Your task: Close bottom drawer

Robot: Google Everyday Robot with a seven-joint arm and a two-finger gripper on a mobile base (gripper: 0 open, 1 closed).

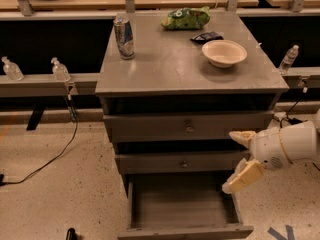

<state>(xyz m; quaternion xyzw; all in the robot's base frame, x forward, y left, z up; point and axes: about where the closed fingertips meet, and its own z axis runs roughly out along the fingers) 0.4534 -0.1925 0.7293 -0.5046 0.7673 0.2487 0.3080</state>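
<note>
— Gripper (239,159), where is it?
— Low at the grey cabinet's (107,134) right front, on a white arm (292,145) reaching in from the right edge. Its two pale fingers (243,178) are spread apart and hold nothing; one is level with the top drawer, the other hangs over the right rear corner of the bottom drawer (182,206). Whether it touches the wood cannot be told.
— And the bottom drawer?
— Pulled well out toward the camera, its inside bare, its low front panel at the lower edge of the view. The middle drawer and the top drawer (187,127) sit further back above it.
— On the worktop (165,69)?
— A drinks can (124,36) stands at the back left, a green snack bag (185,18) lies at the back, a dark packet (206,36) is just beside a pale bowl (224,52) on the right.
</note>
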